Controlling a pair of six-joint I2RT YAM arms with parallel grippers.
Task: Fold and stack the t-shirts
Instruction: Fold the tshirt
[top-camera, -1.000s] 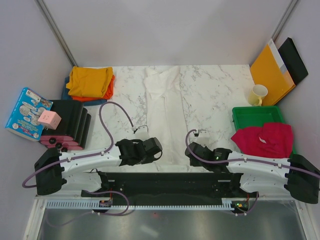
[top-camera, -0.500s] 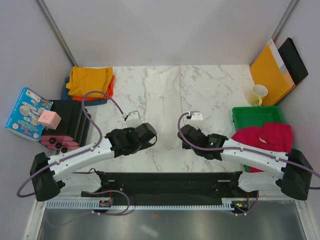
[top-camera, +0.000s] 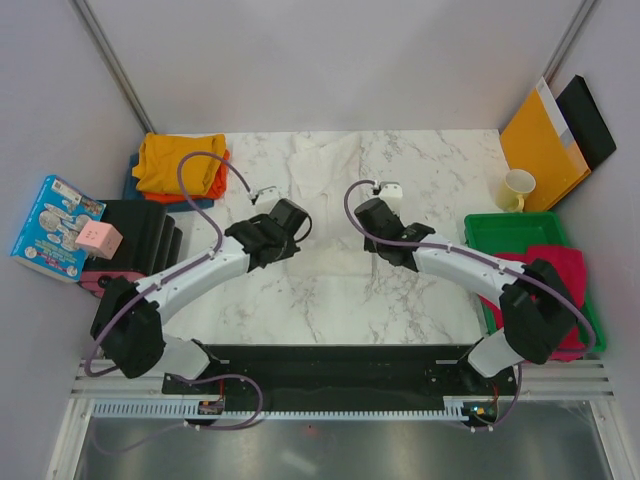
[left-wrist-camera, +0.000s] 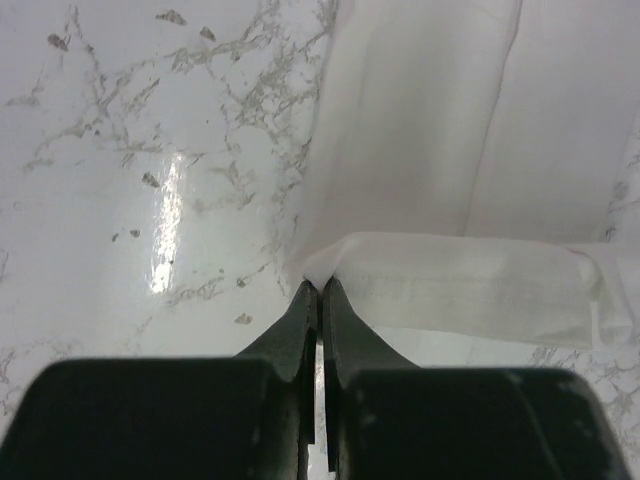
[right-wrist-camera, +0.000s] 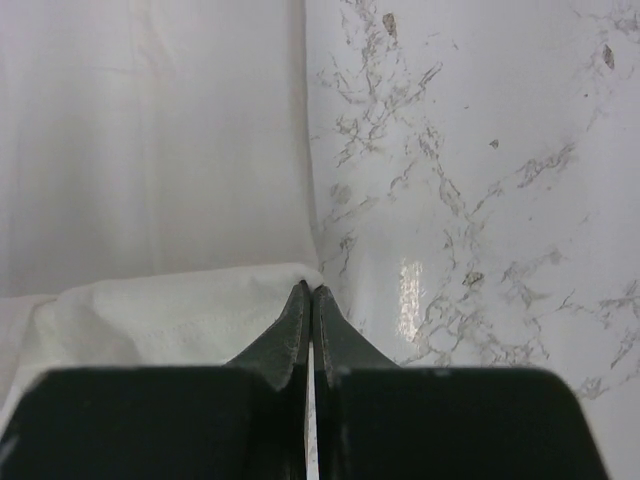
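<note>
- White soft cloth t-shirt lies as a long narrow band on the marble table. It reaches from between the two claws toward the far edge, ahead of both.
- The left claw is closed tight on the left corner of the near hem. The right claw is closed tight on the right corner of the same hem.
- The hem is lifted and turned over, so a doubled strip of cloth runs between the two claws, above the flat part of the shirt.
- I think both corners are held together to keep the edge straight, so that the lower half can go over the upper half in one fold.
- Far to the left of the left claw is a stack of three folded shirts: a mustard yellow t-shirt on top, an orange t-shirt under it, and a blue t-shirt at the bottom. This is probably where finished shirts go.
- To the right of the right claw, a crimson-pink t-shirt lies crumpled over a green plastic tray, not yet folded.
- The count: five t-shirts, two claws, one tray.
</note>
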